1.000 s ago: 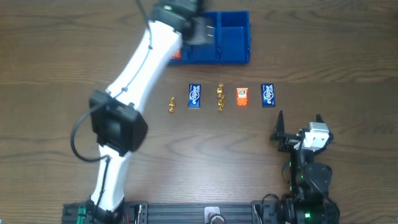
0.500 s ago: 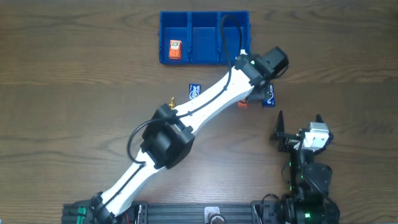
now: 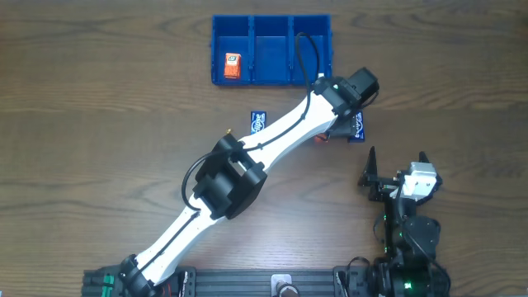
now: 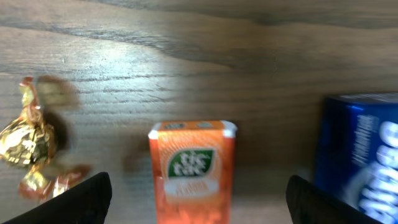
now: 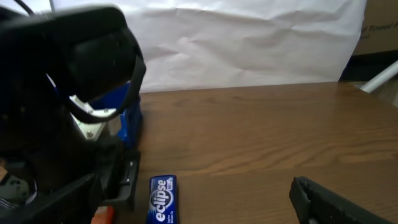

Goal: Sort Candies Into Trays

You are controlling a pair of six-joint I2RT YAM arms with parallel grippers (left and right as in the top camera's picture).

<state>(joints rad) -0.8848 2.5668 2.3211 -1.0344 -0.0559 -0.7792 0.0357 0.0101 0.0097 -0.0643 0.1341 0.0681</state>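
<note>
Nearest the bases, the right hand (image 3: 397, 157) sits just above its own base at the right of the wood surface (image 3: 82, 124), fingers spread wide, nothing btwn them. Farther up is the candy row, and the left arm crosses diagonally from bottom left to the row's right end. There the left hand (image 4: 199, 202) is low over an orange mint box (image 4: 193, 171). Its fingers are wide open, one on each side of the box w/ a gap showing on both sides, so nothing is gripped. The box lies flat on the surface. A gold-wrapped candy (image 4: 28, 140) is just beside it on one side and a blue gum pack (image 4: 364, 155) on the other, neither touching it. A 2nd blue pack (image 3: 258, 124) lies at the arm's other side, towards the row's left end. Farthest off is the blue tray (image 3: 213, 49), 3 compts, w/ a 2nd orange box (image 3: 233, 68) lying in the left compt.
</note>
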